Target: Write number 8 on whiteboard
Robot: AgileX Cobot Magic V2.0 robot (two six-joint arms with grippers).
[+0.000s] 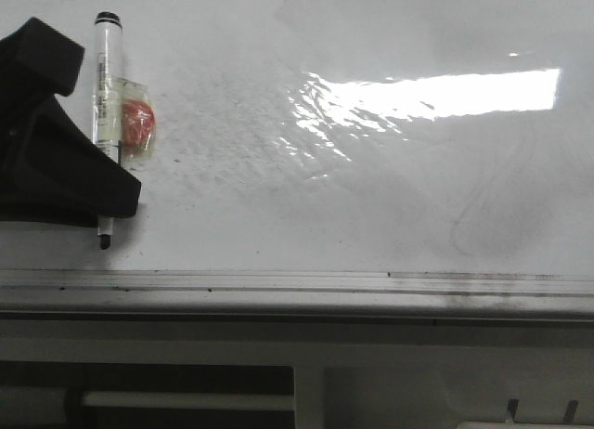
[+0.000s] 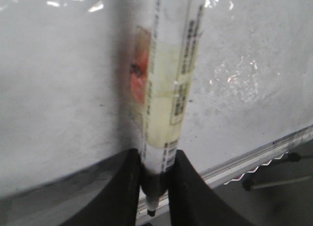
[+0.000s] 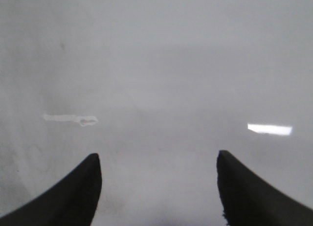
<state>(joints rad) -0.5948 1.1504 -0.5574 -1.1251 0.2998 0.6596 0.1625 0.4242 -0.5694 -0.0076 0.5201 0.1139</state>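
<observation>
Front view, left claw [image 1: 104,206] gripping marker [image 1: 107,85], tip on whiteboard [image 1: 371,197]

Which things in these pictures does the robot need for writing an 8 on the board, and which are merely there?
Needed for the job:
- marker, held in the left gripper
- whiteboard, with no black 8 on it yet

Merely there:
- right gripper, open over bare board
- faint grey erased curves
- silver rail along the board's edge

You see a marker [image 1: 108,95] with a clear barrel, black cap and yellowed label, tip pointing down near the board's lower edge. An orange-red tag [image 1: 137,124] is taped to its side.
</observation>
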